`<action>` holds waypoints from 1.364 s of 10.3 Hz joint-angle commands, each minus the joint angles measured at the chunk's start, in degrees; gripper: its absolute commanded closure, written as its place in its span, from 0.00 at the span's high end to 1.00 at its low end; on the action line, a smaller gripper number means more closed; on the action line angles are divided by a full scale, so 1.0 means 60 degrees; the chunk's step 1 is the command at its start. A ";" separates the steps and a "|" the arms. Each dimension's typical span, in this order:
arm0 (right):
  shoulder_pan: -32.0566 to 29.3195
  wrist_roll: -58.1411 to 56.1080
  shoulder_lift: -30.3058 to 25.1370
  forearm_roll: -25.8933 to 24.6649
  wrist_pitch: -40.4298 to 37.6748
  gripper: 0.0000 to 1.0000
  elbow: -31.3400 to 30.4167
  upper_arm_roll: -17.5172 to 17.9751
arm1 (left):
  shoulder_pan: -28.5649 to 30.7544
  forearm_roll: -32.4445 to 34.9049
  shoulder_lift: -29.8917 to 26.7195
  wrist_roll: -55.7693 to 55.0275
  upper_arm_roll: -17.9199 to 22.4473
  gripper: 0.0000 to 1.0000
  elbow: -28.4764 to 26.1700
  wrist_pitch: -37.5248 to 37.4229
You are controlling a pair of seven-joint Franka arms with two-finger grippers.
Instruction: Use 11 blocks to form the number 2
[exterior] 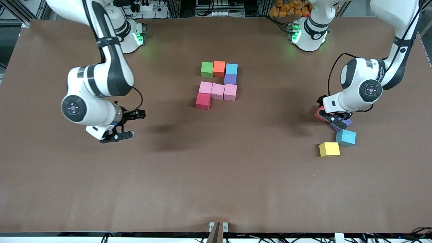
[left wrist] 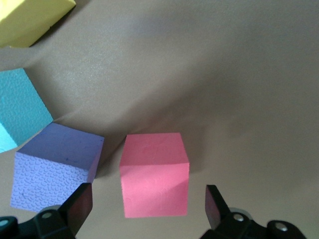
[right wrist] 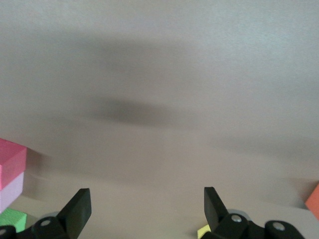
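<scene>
Partial number 2 (exterior: 218, 84), mid-table: eight matte foam cubes. Top row green block (exterior: 207, 69), orange block (exterior: 219, 68), light blue block (exterior: 231, 69); purple block (exterior: 230, 79) below; three pink blocks (exterior: 217, 91); red block (exterior: 203, 101) nearest the front camera.

Loose stock, left arm's end: red loose block (left wrist: 154, 174), purple loose block (left wrist: 55, 169), light blue loose block (exterior: 346, 137), yellow block (exterior: 329, 149).

Left gripper (left wrist: 149, 206): fingers spread, straddling the red loose block.

Right gripper (exterior: 123, 126): fingers spread, empty, moving over brown table (exterior: 216, 189).

Only legible marking: partial lettering on the left arm.

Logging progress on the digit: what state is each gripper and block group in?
Left gripper: open, straddling a loose red block.
Right gripper: open, empty, moving over bare table.
Number 2: partly built, eight blocks placed.
Yellow block: loose, unplaced.
</scene>
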 commanded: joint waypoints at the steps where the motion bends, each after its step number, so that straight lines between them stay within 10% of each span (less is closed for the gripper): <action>1: -0.0774 -0.1223 -0.0100 -0.0286 -0.0099 1.00 -0.0141 0.0195 | -0.0071 -0.0089 -0.0202 0.0133 0.0137 1.00 -0.0371 0.0345; 14: -0.3719 -0.8651 0.0237 -0.0697 0.1145 1.00 -0.1340 0.0151 | -0.0115 -0.0104 0.0428 0.0089 0.0299 0.97 -0.0709 0.1240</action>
